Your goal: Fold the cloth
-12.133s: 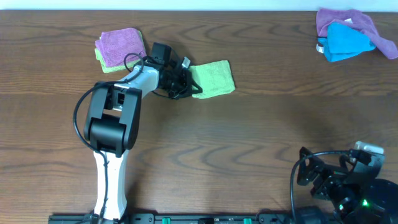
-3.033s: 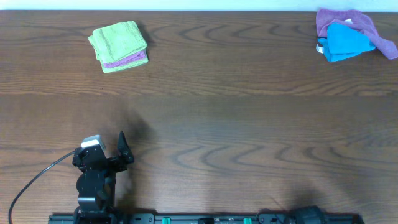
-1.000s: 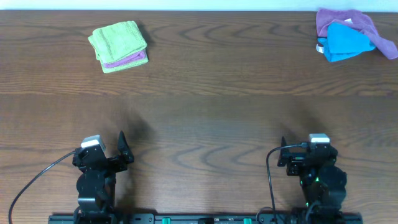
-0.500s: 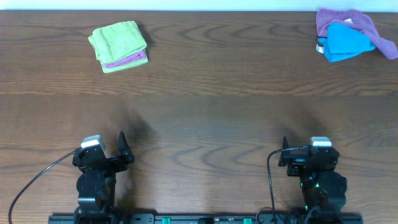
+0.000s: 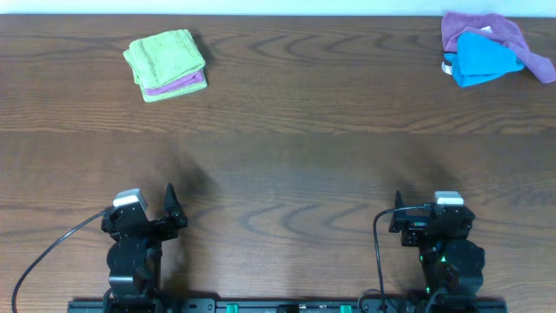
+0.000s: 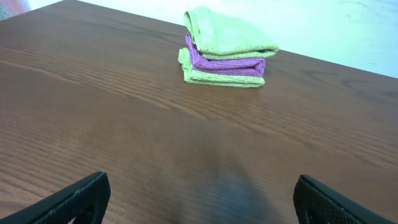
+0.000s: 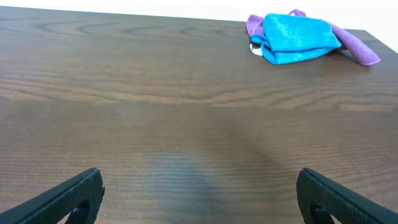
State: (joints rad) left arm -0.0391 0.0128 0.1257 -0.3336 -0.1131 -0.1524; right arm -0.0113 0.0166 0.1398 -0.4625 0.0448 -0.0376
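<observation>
Jaws wide, empty — cloth (image 5: 165, 52) far off

Honestly can't read any text, label, brand or number anywhere here, not on the cloths, not on the arms.

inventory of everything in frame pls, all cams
lime cloth: 1, lime green, folded, top of stack, far left
folded purple cloth: 1, purple, middle of that stack
bottom cloth: 1, green, under the purple one
blue cloth: 1, bright blue, far right, bunched
loose purple cloth: 1, purple, under the blue one
table: 1, dark brown wood
left fingers: 2, black, open, near edge
right fingers: 2, black, open, near edge
</observation>
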